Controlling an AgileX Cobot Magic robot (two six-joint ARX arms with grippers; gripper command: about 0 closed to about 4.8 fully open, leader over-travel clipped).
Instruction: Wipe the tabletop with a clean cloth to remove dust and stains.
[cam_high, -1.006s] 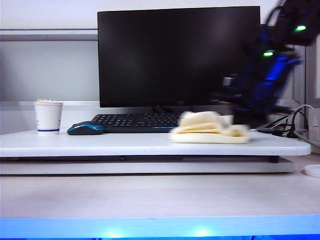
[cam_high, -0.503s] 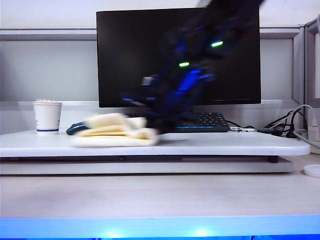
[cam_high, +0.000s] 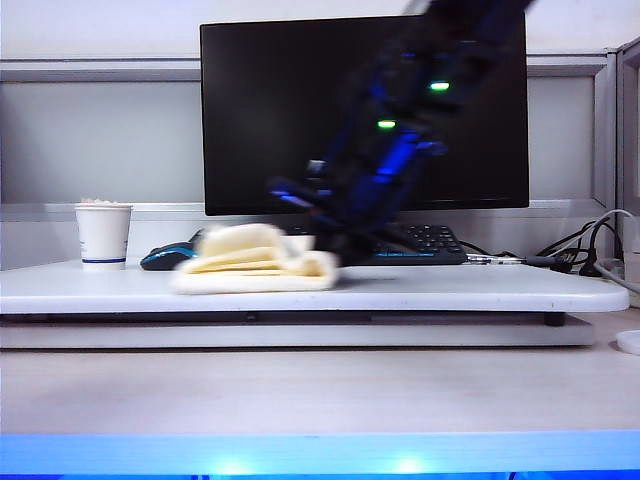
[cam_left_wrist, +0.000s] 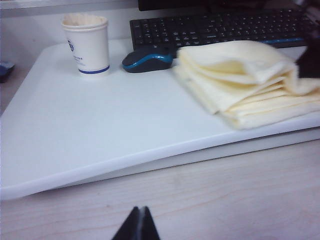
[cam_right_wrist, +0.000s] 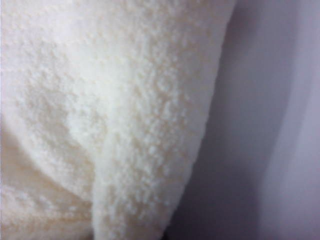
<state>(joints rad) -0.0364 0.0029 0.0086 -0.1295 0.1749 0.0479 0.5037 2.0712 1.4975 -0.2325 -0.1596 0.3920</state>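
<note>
Right jaws: pressed nearly together, pinching the right end of the cloth (cam_high: 256, 260); the fingers themselves are hidden by blur and terry.
Right gripper (cam_high: 335, 250): low over the tabletop (cam_high: 480, 288), reached across to left of centre in the exterior view, in front of the keyboard (cam_high: 425, 242).
Left jaws: tips pressed together, holding nothing.
Left gripper (cam_left_wrist: 137, 225): over the wood-grain desk (cam_left_wrist: 225, 195), clear of the board's front edge.
Cloth: folded, lying flat on the tabletop, just beside the mouse (cam_high: 167, 258); fills the right wrist view.
Change, 1 second: cloth has travelled from the right part of the board to left of centre, the right arm with it.
Change, half a second: cloth has slipped slightly back to the right.
Cup (cam_high: 103, 235): upright at the board's left end, apart from the cloth.
Monitor (cam_high: 270, 110): dark, behind the arm.
</note>
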